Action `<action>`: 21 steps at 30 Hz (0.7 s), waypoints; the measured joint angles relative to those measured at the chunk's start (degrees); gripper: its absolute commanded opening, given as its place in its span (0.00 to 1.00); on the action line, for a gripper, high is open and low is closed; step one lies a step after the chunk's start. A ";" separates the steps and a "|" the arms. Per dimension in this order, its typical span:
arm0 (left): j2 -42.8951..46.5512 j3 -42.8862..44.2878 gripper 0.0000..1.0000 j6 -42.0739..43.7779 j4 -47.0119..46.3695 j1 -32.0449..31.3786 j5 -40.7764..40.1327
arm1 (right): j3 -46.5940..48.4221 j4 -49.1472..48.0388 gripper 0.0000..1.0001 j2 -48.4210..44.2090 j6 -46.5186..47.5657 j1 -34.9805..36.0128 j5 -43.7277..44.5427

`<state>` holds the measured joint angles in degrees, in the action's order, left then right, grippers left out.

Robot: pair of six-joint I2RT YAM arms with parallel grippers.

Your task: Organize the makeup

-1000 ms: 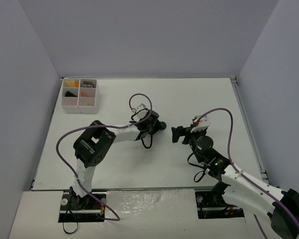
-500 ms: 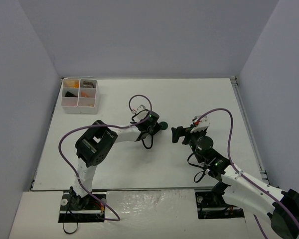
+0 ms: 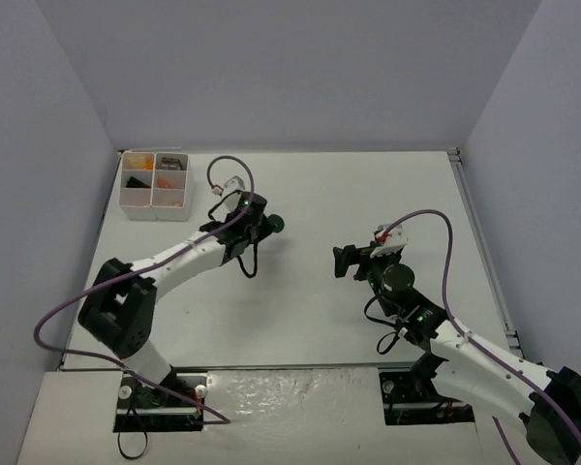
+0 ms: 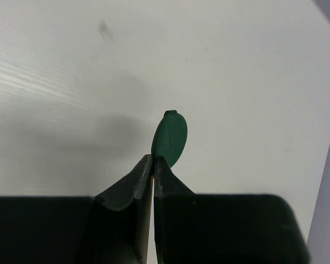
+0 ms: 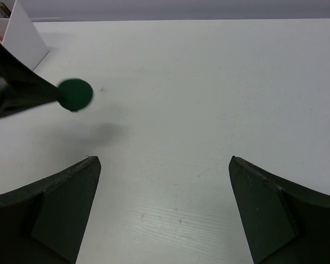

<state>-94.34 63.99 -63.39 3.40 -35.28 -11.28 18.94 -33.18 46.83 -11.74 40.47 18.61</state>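
Observation:
A dark-green round compact is pinched by its edge in my left gripper, which is shut on it and holds it above the table. From above, the compact sits left of the table's middle, at the tip of the left gripper. The right wrist view shows the same compact at its upper left. My right gripper stands wide open near the table's middle with nothing between its fingers. Other makeup lies in the white box: orange pieces and dark items.
The white six-compartment box stands at the table's back left corner; its corner shows in the right wrist view. Grey walls close in the table on three sides. Purple cables loop over both arms.
My left gripper closed on the green compact, lifted it, and carried it left and back toward the white box. The right arm has not moved.

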 measured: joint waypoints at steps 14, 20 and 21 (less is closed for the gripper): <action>12.24 1.11 0.00 15.51 16.50 31.32 -1.54 | 0.00 -0.01 1.00 2.24 -0.01 0.00 -0.08; 4.90 8.35 0.00 16.28 19.55 39.65 1.68 | 0.00 0.00 1.00 3.19 -0.03 0.00 -0.09; 3.34 10.06 0.00 16.27 20.33 40.27 2.21 | 0.01 -0.01 1.00 3.24 -0.02 0.00 -0.08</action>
<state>-90.99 74.05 -47.12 23.72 4.99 -9.06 18.95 -33.19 50.07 -11.76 40.47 18.52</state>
